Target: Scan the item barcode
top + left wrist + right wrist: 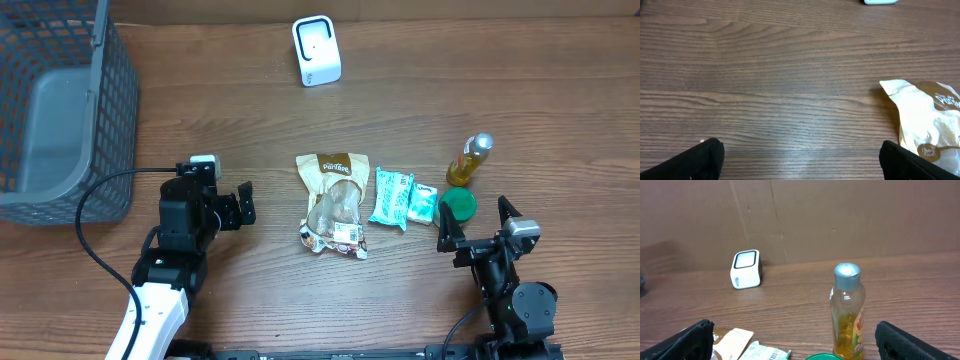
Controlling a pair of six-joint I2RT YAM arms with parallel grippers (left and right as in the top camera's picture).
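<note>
Wood table (520,90): brown grain, bare boards fill most of the left wrist view.
Left gripper (246,204): nearest on the left, jaws spread wide, gripping nothing, pointing toward the bag and just clear of it.
Right gripper (472,211): nearest on the right, jaws spread wide, gripping nothing; the tub lies beyond its fingers (685,340).
Cable (95,200): black, loops from the left arm along the table.
Bag (335,200): tan snack bag with a clear window, flat at mid-table between the arms; a white label sits at its near end.
Packets (392,197): two teal ones, side by side, right of the bag.
Tub (459,205): green lid, just beside the packets; contents hidden.
Bottle (470,160): upright behind the tub, silver cap, yellow liquid inside.
Basket (100,120): grey mesh, far left corner, its solid grey floor showing.
Scanner (316,50): small white box at the far edge, well apart from all the goods.
Wall (840,215): brown board behind the table, seen only by the right wrist.
Left wrist only: the bag's crimped end up close.
Overhead only: the basket and the cable.
</note>
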